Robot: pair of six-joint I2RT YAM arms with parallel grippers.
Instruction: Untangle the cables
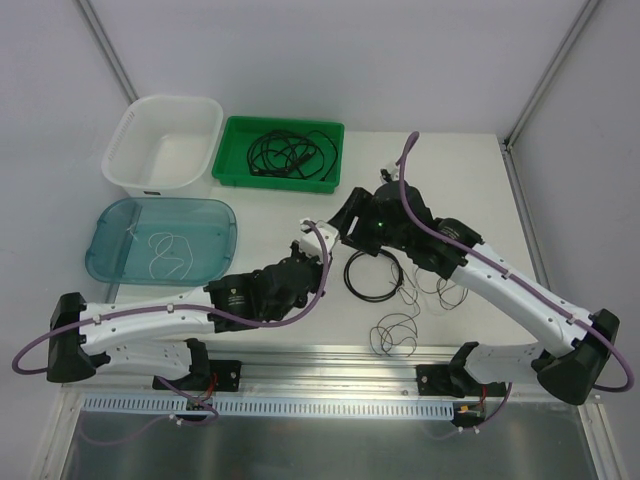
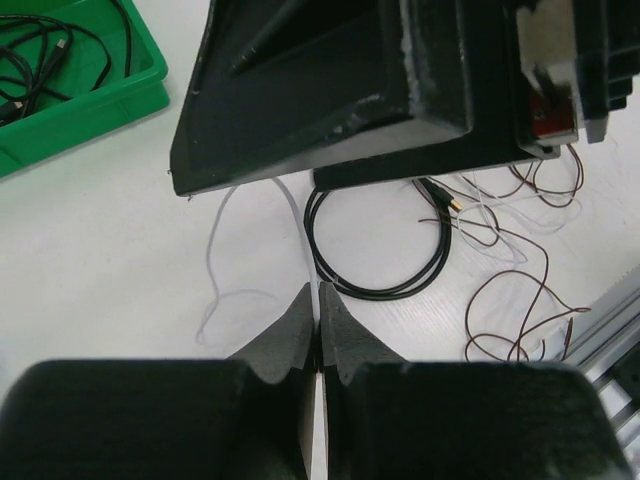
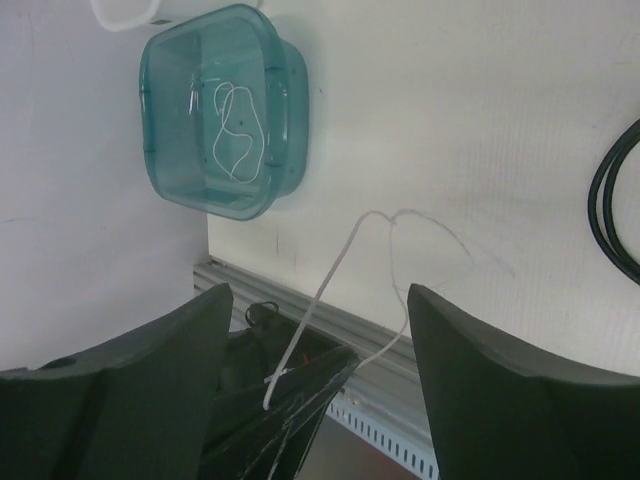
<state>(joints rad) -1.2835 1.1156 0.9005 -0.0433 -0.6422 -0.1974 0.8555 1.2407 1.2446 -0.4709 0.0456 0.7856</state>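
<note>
White cable pinched in left hand, right hand held apart; the white cable already hangs clear of black cable.

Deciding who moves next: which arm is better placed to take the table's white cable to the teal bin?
Left. The left gripper is shut on the white cable, and the teal bin lies on that side. The right gripper is open and empty.
</note>
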